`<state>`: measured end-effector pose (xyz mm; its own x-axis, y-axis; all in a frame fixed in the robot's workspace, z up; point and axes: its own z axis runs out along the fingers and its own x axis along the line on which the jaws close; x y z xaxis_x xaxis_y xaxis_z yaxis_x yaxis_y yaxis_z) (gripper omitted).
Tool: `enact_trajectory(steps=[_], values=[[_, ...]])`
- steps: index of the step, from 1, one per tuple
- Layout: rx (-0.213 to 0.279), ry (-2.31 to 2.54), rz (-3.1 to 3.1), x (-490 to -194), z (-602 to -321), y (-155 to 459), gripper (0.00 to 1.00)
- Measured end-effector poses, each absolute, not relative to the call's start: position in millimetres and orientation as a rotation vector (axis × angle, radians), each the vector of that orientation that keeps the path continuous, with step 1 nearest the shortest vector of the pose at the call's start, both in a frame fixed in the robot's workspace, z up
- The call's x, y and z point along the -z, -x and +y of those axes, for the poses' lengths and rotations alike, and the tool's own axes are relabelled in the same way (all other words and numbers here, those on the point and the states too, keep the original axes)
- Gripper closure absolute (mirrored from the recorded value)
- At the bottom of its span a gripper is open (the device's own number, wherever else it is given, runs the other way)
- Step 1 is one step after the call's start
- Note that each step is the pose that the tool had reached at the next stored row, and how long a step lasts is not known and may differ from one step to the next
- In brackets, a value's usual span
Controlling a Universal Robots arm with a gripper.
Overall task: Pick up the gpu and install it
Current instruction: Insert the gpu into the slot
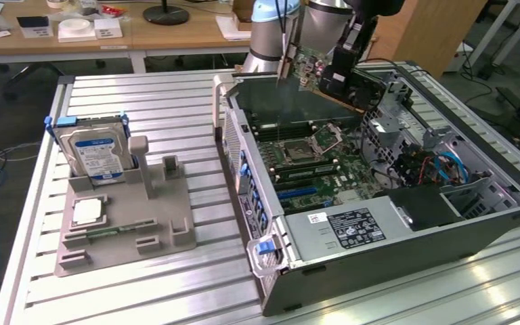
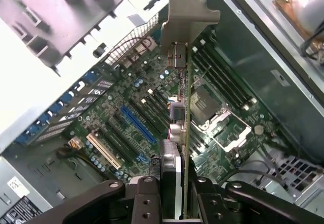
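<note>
The gpu, a thin card with a pale metal bracket, hangs in the air above the far end of the open computer case. My gripper is shut on it from above. In the wrist view the gpu is seen edge-on between my gripper fingers, its metal bracket pointing away from the camera. Under it lies the motherboard with a blue expansion slot and a yellow one beside it. The card is well clear of the board and touches no slot.
A grey holder tray at the exterior view's left carries an upright hard drive and a square CPU chip. Cables and the power supply fill the case's near end. The case walls surround the board.
</note>
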<state>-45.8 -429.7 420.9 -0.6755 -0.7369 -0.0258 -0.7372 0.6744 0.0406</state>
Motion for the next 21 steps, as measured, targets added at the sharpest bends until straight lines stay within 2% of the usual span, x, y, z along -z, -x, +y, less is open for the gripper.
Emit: enact_trajectory(steps=[14,21], values=[[-0.074,1.613,2.691,-420.7,-429.7,45.8,0.72],[-0.049,1.691,2.614,-418.3,-429.6,45.7,0.72]])
